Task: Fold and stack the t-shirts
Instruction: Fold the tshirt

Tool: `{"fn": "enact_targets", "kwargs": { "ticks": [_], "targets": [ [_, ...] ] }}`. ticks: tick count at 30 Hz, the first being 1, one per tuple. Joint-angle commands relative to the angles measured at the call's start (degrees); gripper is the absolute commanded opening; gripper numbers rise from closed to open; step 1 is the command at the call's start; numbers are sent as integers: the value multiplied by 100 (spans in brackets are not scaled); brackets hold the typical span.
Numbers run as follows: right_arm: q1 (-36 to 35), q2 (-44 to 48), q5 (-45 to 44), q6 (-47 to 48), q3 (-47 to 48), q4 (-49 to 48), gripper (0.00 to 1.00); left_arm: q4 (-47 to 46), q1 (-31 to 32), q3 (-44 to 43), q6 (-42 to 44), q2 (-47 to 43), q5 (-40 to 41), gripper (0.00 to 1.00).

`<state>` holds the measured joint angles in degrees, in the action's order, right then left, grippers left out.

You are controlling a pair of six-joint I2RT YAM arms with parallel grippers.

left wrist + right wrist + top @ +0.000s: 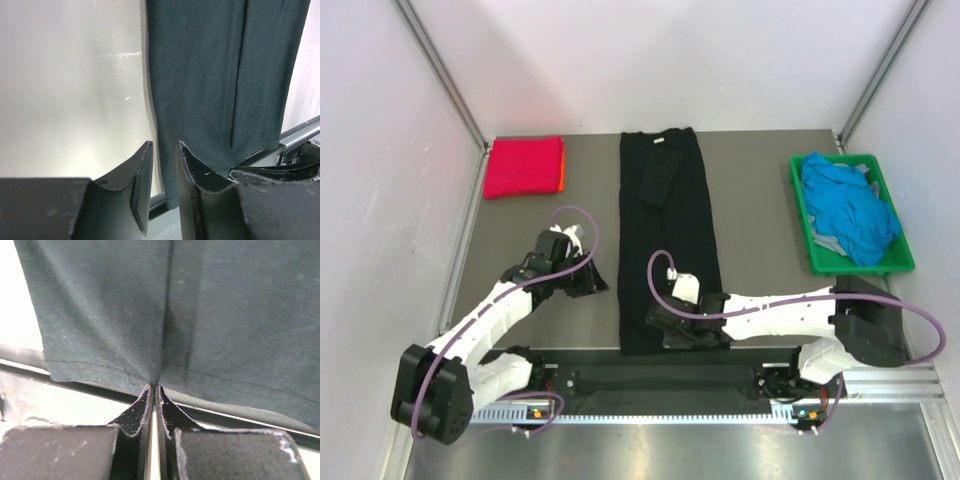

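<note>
Centre: the black t-shirt (670,230) lies as a long narrow band from the far edge to the near edge and splits the counter (760,220) in two.
Far-left corner: taken up by the folded magenta-red t-shirt (524,166), with an orange t-shirt (562,172) showing at its right side; a bare lane runs between them and the black band.
Left half: bare at mid-depth; nearer in, the left tool (164,150) sits just beside the band's left edge, its jaws slightly parted on nothing.
Right half: an open lane runs between the band and the green crate (800,215).
Right edge: the crate, heaped with blue t-shirts (850,215), blocks the far part.
Near edge: the right arm crosses low, and the right tool (154,387) pinches the band's hem.
</note>
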<state>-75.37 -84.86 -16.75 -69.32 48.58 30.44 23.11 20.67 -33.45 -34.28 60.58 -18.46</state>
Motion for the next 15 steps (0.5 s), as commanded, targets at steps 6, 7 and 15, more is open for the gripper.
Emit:
{"fn": "enact_targets", "kwargs": {
  "ticks": [6,7,15],
  "targets": [
    [-249,224,-293,-240,-173,191,0,-175,-28,-74,115,112,-26,30],
    [-258,233,-302,-292,-191,208,0,-184,-28,-91,115,121,-61,30],
    [-364,251,-390,-425,-279,200,0,-237,-10,-65,115,191,-202,30]
  ]
}}
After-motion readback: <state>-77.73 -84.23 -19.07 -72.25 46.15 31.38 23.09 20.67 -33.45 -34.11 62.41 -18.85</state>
